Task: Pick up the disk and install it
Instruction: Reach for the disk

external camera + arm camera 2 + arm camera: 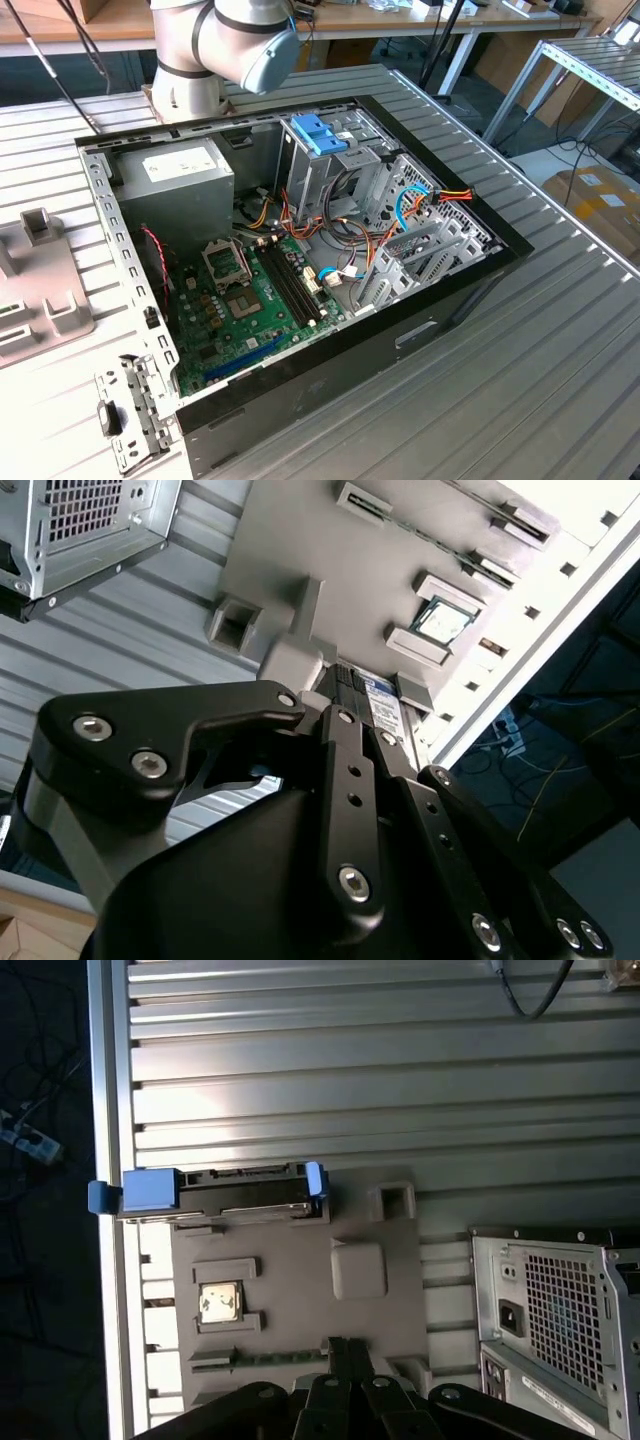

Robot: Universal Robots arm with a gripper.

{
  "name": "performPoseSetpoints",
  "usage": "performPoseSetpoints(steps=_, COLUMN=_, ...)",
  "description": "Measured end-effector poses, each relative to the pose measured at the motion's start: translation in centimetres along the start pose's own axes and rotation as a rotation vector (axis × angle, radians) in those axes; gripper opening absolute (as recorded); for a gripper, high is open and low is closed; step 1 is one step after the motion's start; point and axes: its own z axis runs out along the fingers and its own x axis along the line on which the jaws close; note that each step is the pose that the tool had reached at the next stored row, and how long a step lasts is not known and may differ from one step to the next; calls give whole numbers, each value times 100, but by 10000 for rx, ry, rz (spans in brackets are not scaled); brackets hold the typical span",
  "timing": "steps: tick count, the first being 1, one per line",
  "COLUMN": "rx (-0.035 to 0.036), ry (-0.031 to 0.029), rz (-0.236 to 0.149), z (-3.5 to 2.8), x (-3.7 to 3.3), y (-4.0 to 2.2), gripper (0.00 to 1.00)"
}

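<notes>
The disk (215, 1195) stands edge-on as a dark slab with blue trim at the far end of a grey fixture tray (300, 1290), close to the table edge. In the second wrist view its white and blue label (382, 702) peeks out from behind the black gripper linkages. My gripper (346, 1346) hangs above the tray, apart from the disk, with its fingers together and nothing between them. Its tip (345, 678) also shows in the second wrist view. The open computer case (300, 250) lies on the table.
In the case a blue plastic latch piece (320, 135) sits on the drive cage, with a grey power-supply box (185, 170) and loose cables (350, 240). The fixture tray (40, 290) lies at the exterior view's left and holds a processor chip (220, 1302).
</notes>
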Motion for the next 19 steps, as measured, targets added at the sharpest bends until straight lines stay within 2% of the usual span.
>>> performPoseSetpoints(steps=6, rx=-1, ry=-1, rz=-1, z=11, x=102, y=26, gripper=11)
performPoseSetpoints(steps=12, rx=-1, ry=-1, rz=0, z=16, x=166, y=46, gripper=11)
performPoseSetpoints(steps=16, rx=0, ry=0, rz=0, z=20, x=248, y=61, gripper=11)
performPoseSetpoints(steps=19, rx=-1, ry=0, rz=-1, z=21, x=271, y=66, gripper=11)
